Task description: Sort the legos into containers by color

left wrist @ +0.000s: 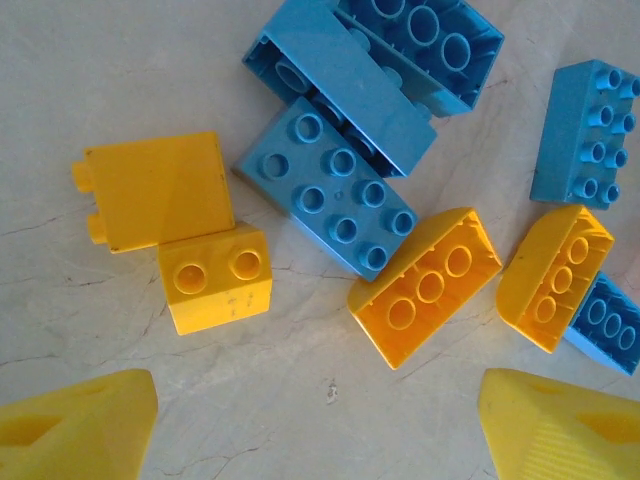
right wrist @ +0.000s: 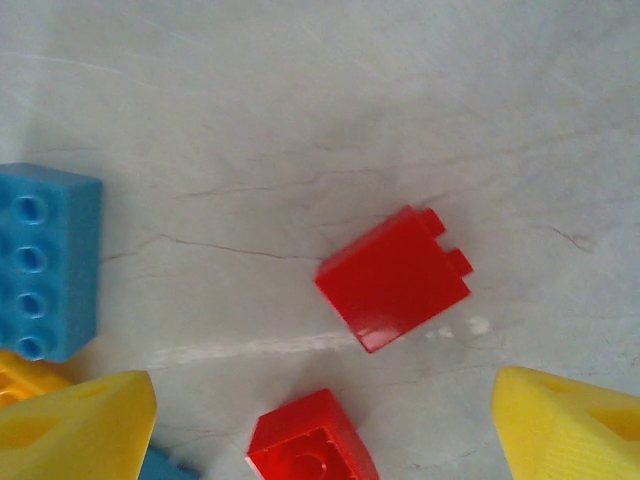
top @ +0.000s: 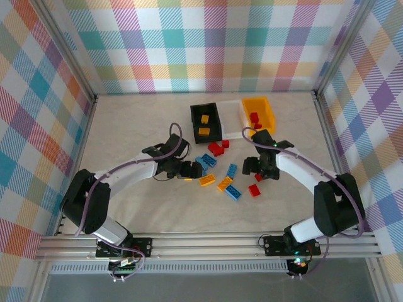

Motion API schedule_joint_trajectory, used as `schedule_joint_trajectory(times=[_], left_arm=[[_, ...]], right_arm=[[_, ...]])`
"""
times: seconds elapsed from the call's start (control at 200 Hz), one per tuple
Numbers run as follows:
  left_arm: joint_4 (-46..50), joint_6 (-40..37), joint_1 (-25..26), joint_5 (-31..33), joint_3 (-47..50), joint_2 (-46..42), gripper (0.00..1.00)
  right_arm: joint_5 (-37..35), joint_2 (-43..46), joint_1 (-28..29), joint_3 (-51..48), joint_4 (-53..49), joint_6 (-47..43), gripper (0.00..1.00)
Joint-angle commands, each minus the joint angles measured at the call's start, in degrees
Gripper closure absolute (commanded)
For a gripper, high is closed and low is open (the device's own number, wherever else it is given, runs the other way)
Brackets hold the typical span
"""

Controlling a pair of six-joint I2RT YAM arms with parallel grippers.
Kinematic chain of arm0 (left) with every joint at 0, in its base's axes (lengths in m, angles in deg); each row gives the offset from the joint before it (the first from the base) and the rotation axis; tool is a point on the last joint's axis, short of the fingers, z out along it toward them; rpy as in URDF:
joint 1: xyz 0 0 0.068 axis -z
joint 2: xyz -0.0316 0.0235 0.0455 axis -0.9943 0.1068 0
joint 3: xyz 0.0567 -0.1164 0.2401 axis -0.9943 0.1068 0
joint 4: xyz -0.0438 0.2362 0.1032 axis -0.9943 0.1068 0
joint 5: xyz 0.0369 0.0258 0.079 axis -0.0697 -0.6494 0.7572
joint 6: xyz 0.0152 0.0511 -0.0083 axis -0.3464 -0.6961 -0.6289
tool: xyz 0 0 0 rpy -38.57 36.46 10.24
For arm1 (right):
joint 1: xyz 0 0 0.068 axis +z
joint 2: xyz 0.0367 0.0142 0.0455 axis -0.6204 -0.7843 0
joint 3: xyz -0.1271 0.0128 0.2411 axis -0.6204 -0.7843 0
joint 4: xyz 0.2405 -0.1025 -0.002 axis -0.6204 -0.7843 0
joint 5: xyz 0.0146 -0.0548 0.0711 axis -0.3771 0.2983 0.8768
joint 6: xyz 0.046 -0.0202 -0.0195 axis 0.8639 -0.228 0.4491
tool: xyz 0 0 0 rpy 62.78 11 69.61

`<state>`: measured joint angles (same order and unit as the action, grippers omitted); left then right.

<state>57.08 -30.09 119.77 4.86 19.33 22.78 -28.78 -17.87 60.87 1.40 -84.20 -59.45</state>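
Legos [top: 225, 184] scattered on table [top: 126, 126], bins [top: 214, 116] beyond

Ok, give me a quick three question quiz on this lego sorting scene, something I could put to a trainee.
1. Which colour are the bricks in the black bin? A red, B blue, C yellow-orange.
2. True or false: the yellow-orange bin holds red bricks.
3. In a word, is the left gripper open or shut?
Key: 1 C; 2 true; 3 open.
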Motion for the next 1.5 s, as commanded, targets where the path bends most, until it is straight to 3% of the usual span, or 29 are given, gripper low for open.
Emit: schedule_joint_trajectory(times=[0.0,0.23,0.5,1.135,1.315,1.395,1.495], left_arm=[[1.4,0.6,0.6,1.6,-0.5,-2.0,0.16],[3.5,-0.4,0.5,3.6,0.4,-4.3,0.15],[3.1,-0.7,0.4,4.0,0.8,-3.5,0.14],[3.2,-0.7,0.3,4.6,1.7,-3.4,0.14],[2.9,-0.7,0.2,4.3,2.3,-3.6,0.14],[2.9,-0.7,0.2,4.0,2.3,-3.6,0.14],[3.0,-0.9,0.1,4.0,2.4,-3.9,0.14]], right_arm=[[-0.6,-0.8,-1.8,-2.0,3.4,3.7,0.14],[1.4,-7.5,-6.0,-1.5,8.0,2.0,0.19],[3.3,-12.9,-6.3,-0.3,11.2,2.6,0.26],[2.0,-13.3,-4.2,0.4,12.0,2.7,0.51],[2.1,-11.5,-4.0,-0.9,13.2,2.6,0.5],[1.3,-11.9,-4.0,0.1,10.1,2.9,0.39],[0.4,-9.5,-3.7,-1.1,8.8,4.1,0.37]])
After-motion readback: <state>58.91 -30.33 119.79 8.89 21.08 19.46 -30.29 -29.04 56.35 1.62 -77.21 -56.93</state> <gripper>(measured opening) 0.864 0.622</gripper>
